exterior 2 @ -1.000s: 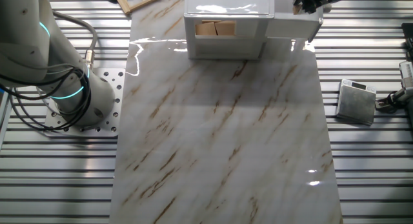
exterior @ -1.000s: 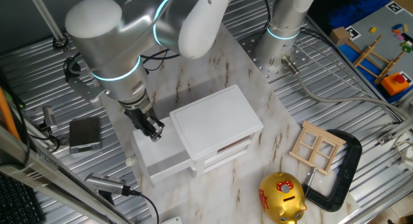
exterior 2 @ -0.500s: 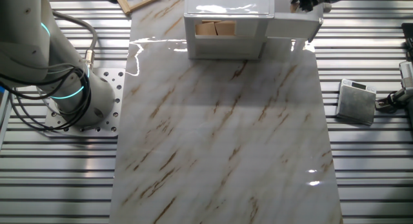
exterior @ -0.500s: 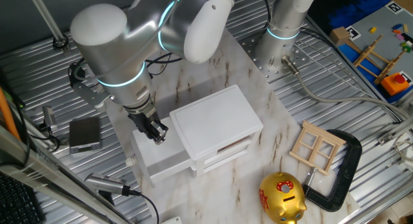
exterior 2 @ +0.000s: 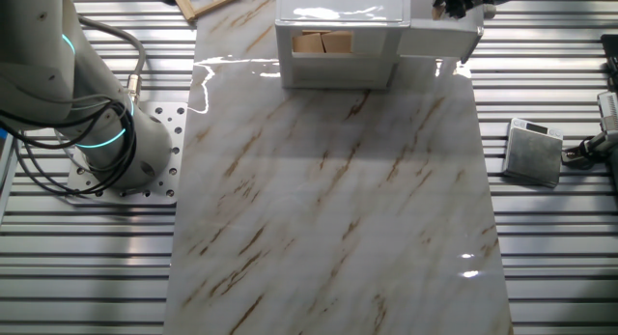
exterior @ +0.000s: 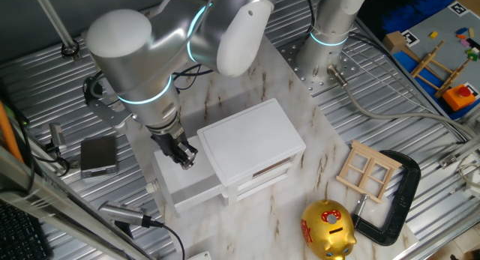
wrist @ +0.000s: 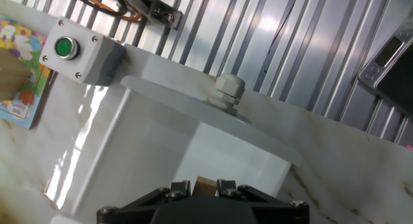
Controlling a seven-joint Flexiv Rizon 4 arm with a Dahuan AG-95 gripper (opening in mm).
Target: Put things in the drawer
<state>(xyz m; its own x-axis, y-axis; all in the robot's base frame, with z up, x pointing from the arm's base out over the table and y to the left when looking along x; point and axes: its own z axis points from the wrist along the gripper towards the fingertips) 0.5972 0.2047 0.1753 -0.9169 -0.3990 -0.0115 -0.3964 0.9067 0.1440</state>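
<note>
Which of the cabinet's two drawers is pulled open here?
The top drawer is open: it juts out from the white cabinet, with the gripper over it. The lower drawer front sits flush.

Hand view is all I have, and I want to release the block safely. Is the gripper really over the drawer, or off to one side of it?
Observer: Over it. In one fixed view the gripper hangs above the pulled-out drawer, at the end next to the cabinet.
Operator: Good. I see the block between the fingers. Is anything else standing near the cabinet?
Observer: Yes. A gold piggy bank and a wooden window frame lie on the table, apart from the cabinet and on the far side from the gripper.
</note>
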